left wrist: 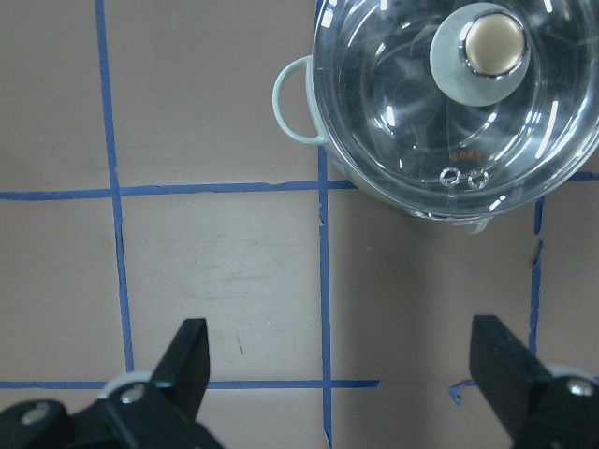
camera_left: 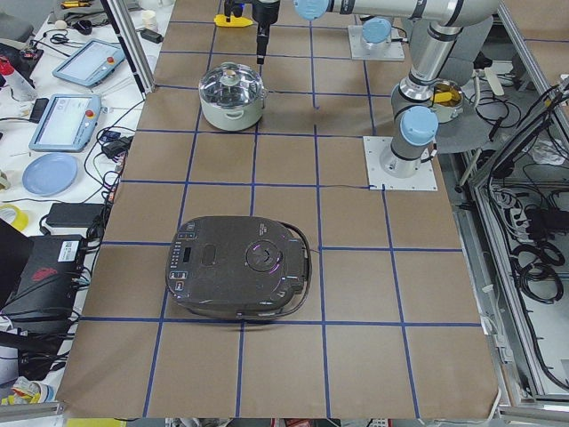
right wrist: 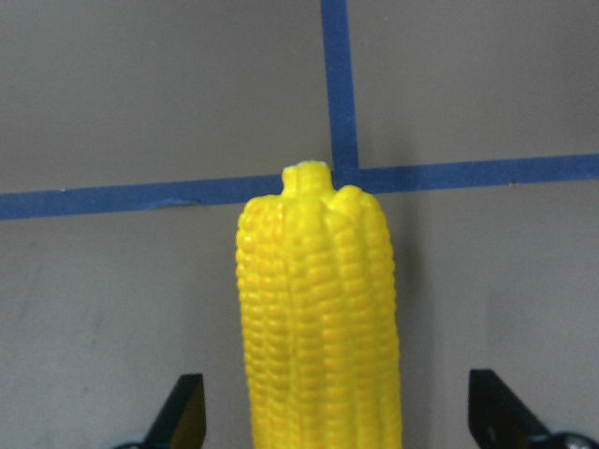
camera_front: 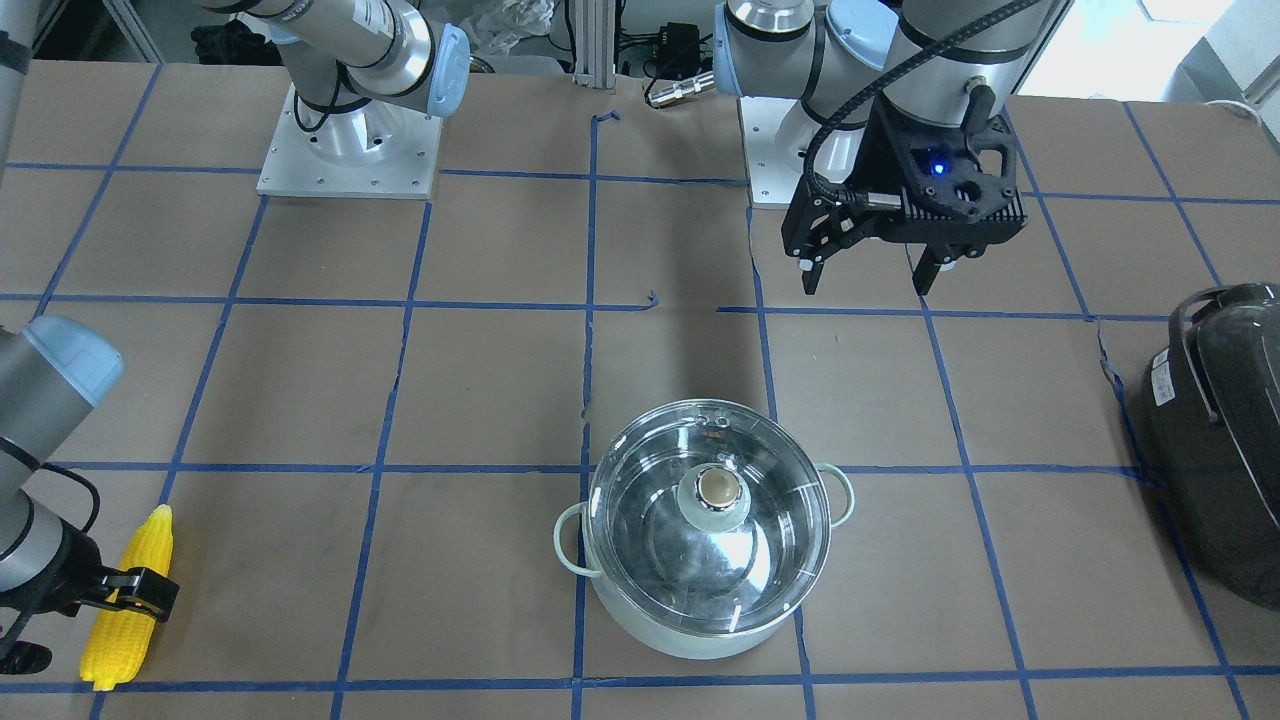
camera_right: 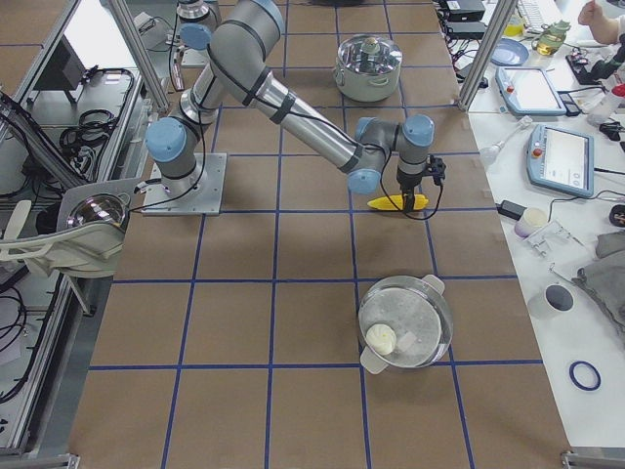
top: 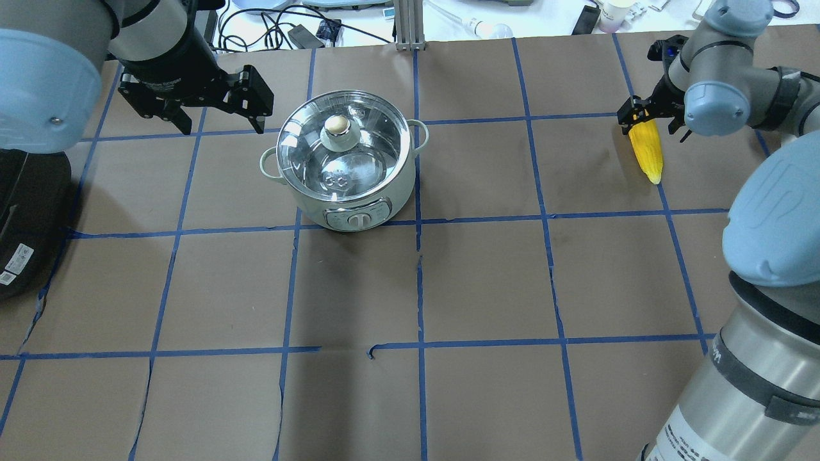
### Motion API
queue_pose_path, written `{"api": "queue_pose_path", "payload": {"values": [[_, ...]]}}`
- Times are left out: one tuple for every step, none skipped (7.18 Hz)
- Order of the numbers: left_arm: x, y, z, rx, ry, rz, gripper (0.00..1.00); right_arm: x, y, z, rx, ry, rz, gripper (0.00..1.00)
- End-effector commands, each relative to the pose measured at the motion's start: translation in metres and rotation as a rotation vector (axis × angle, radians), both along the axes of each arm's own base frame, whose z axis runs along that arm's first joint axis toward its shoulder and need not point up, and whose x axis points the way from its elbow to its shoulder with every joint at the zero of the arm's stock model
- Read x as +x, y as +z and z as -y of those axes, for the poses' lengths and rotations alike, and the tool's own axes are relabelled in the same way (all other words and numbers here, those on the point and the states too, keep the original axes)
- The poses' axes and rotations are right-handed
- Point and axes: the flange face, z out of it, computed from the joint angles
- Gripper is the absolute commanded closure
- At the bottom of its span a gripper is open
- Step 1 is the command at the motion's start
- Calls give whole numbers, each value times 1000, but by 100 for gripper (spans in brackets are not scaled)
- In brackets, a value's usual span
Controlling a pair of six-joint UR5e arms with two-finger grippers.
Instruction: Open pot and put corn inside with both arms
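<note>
The pot [top: 391, 186] stands on the brown table [camera_front: 480, 380], a little to the robot's left of the middle. Its glass lid [top: 359, 160] is on, with the knob [top: 337, 127] upward, so nothing can go inside yet. The left gripper [top: 222, 128] hovers near the pot, to the robot's left of it. Its jaws are spread wide and hold nothing. I think it waits there to come over the knob, which is the only easy place to take the lid.

The corn [top: 647, 150] lies flat, well apart from the pot, toward the robot's right end of the table. The right gripper [right wrist: 342, 416] is low over the middle of it. Its fingers [right wrist: 187, 412] are wide apart, one on each side of the cob (in the wrist view they do not touch it), so the corn is not grasped yet.

Between corn and pot I see only bare table and blue tape lines, so the carrying path looks free. The dark rice cooker [camera_front: 1220, 440] sits farther out on the left arm's side. I judge there is room between it and the pot to put the lid down.
</note>
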Motion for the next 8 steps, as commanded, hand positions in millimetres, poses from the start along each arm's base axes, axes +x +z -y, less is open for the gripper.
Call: {"api": "queue_pose_path", "payload": {"values": [[-10, -27, 31, -29, 47, -19, 0, 0, -7, 2, -3, -2, 11, 6], [-28, -45, 41, -20, 32, -11, 0, 0, -7, 2, -4, -6, 13, 7], [-41, -67, 53, -15, 81, -20, 0, 0, -3, 1, -8, -8, 12, 20], [-49, -77, 62, -36, 80, -23, 3, 0, -3, 0, -1, -11, 15, 37], [-53, -95, 70, -18, 79, -22, 0, 0, -3, 0, 2, -11, 16, 46], [-68, -111, 72, -1, 53, -19, 0, 1, -4, -2, 9, -12, 18, 53], [-73, -117, 84, -45, 49, -32, 0, 3, 11, -3, -6, -8, 13, 60], [-80, -131, 90, -39, 51, -36, 0, 8, 34, -8, -2, 3, 13, 72]]}}
